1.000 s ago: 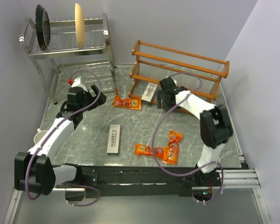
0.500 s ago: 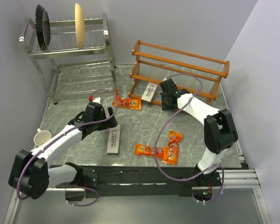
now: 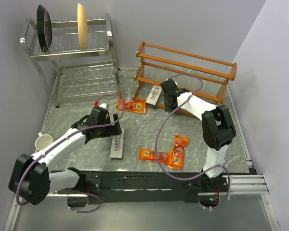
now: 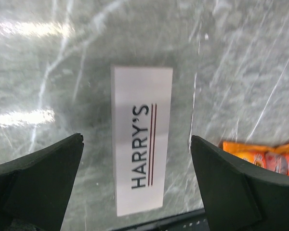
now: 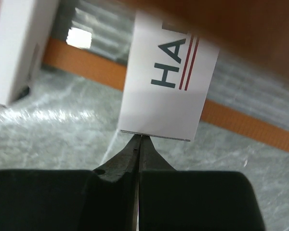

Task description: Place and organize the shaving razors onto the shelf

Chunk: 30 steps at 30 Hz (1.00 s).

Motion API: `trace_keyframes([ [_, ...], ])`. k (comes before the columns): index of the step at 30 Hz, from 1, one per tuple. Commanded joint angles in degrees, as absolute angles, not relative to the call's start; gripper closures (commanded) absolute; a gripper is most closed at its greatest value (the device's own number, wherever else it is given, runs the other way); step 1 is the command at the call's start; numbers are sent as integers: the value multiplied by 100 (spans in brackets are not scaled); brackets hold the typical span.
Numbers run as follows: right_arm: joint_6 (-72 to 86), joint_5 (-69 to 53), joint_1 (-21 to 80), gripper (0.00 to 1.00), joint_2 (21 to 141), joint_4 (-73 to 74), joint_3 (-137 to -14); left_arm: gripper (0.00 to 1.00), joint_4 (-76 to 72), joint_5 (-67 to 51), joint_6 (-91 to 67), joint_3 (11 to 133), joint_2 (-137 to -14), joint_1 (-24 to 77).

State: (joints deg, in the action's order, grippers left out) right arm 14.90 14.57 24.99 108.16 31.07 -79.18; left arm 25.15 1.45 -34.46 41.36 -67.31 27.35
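At the foot of the wooden shelf (image 3: 190,55) my right arm reaches forward, right gripper (image 5: 138,138) pinched shut and empty, tips touching a HARRY'S box (image 5: 168,91). My left arm stretches low, left gripper (image 4: 136,139) spread wide above a second HARRY'S box (image 4: 140,159) lying on the marble tabletop (image 4: 231,72).

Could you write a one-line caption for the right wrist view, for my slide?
Shut right gripper with its tips at the near edge of a Harry's box lying across a shelf rail.

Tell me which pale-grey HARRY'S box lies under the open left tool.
The flat pale-grey HARRY'S box lying alone on the grey marble tabletop, directly beneath the left tool. Another HARRY'S box sits at the orange-brown wooden shelf, by the right tool.
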Motion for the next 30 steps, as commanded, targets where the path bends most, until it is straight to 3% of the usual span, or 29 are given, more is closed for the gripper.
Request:
trace_keyframes([
  [1, 1389, 1705, 2496, 100, 11100, 2874, -8481, 0, 2690, 53, -3287, 4219, -6565, 2944],
  [9, 1380, 1214, 2505, 99, 10847, 3137, -8509, 0, 2900, -18, -3462, 4131, -6627, 3427],
  [11, 1424, 977, 2522, 86, 10469, 3190, -8211, 0, 3022, 202, -3559, 4087, -6644, 3551],
  [12, 1441, 932, 2531, 71, 10329, 3173, -8096, 0, 3084, 220, -3673, 4078, -6627, 3577],
  [15, 1450, 809, 2566, 48, 9679, 3120, -7639, 0, 3233, 455, -3787, 4183, -6662, 3980],
  [17, 1407, 809, 2584, 41, 9397, 3103, -7541, 1, 3445, 562, -3928, 4262, -6802, 4095],
  [30, 1371, 985, 2575, 39, 8569, 2900, -7093, 1, 3700, 422, -4403, 4140, -7075, 4430],
])
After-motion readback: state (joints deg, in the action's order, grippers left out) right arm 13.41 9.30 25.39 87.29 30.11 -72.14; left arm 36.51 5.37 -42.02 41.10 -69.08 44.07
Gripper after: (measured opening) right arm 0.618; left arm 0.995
